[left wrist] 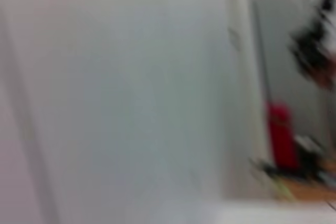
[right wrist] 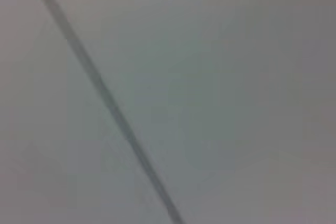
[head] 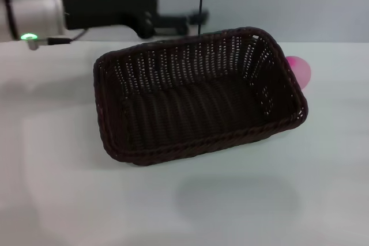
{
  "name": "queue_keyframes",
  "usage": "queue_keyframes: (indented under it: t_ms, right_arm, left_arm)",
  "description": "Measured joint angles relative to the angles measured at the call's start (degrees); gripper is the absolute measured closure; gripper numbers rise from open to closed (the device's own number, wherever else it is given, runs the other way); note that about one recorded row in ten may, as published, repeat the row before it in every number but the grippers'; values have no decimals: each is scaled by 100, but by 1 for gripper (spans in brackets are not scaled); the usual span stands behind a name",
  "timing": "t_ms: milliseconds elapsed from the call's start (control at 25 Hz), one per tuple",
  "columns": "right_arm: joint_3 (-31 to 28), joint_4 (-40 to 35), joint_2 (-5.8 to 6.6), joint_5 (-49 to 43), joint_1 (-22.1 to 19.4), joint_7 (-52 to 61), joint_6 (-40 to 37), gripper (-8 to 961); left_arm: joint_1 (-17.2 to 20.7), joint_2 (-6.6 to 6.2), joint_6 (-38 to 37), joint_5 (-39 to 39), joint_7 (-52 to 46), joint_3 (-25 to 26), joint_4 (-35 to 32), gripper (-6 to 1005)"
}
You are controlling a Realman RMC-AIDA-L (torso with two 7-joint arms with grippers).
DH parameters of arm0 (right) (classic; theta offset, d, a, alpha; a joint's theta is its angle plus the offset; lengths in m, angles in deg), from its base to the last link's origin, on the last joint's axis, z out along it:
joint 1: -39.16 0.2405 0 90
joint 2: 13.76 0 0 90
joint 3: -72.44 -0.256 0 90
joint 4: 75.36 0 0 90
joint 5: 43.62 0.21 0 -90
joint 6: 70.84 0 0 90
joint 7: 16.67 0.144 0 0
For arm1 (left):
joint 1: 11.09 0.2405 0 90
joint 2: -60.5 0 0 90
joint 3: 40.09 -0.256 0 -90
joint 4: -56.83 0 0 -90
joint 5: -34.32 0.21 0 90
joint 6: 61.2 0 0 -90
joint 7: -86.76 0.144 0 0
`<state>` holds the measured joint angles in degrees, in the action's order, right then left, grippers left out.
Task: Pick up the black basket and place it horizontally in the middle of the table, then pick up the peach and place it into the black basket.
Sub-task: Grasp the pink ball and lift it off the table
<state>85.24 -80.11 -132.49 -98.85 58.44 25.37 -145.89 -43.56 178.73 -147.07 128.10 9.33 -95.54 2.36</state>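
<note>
We see the black basket (head: 199, 96) lying open side up near the middle of the table (head: 69, 200), its long side running roughly across our view but skewed, the right end sitting farther back than the left. It is empty. We judge the first step largely done, though the skew leaves the basket not quite horizontal.

The peach (head: 300, 71) sits on the table just beyond the basket's right far corner, partly hidden behind the rim; whether it touches the wicker we cannot tell. Being outside the basket, it marks the second step as not yet done, and the rim between it and the open interior means a lift over the wall will be needed.

The left gripper (head: 187, 23) hangs above the far edge of the table behind the basket, clear of it and holding nothing; its jaws point to the right, and we cannot tell from here whether they are parted or closed. The right gripper is nowhere in the head view.

Only the head view shows the task's things. The left wrist view shows a pale wall and distant clutter, the right wrist view a blank surface crossed by a dark line.
</note>
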Motion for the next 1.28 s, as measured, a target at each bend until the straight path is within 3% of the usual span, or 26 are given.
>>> queue_keyframes:
  t_ms: [120,280,400,440,480,560,600,840,1040,1280]
  right_arm:
    - [3,-328,9,-780,-5,210,-127,421]
    - [5,-1172,49,-2249,56,1353,-160,422]
    - [99,-1894,127,-3315,164,2410,-244,423]
    - [289,-2388,213,-3980,255,3174,-327,423]
    - [289,-2388,213,-3980,255,3174,-327,424]
    - [589,-3001,333,-4666,359,4185,-380,424]
    - [720,-3327,383,-5048,417,4744,-423,424]
    - [1031,-4718,563,-6841,914,6827,-1149,426]
    - [1375,-4878,774,-8285,1629,7722,-1597,427]
    - [1503,-4768,855,-8663,2026,7874,-1584,429]
  left_arm:
    - [459,11,363,-1215,448,-3,416,186]
    - [800,-7,307,-2609,1237,11,1348,186]
    - [977,-11,86,-3335,1773,11,2004,186]
    - [1033,-4,-102,-3683,2106,11,2414,186]
    - [1033,-4,-102,-3683,2106,11,2414,186]
    - [1042,-2,-183,-3794,2235,8,2587,186]
    - [1050,-8,-368,-4099,2500,12,3047,186]
    - [1120,-11,-435,-4266,2575,17,3264,186]
    - [1122,-4,-454,-4312,2593,17,3373,186]
    - [1101,11,-480,-4376,2596,17,3424,186]
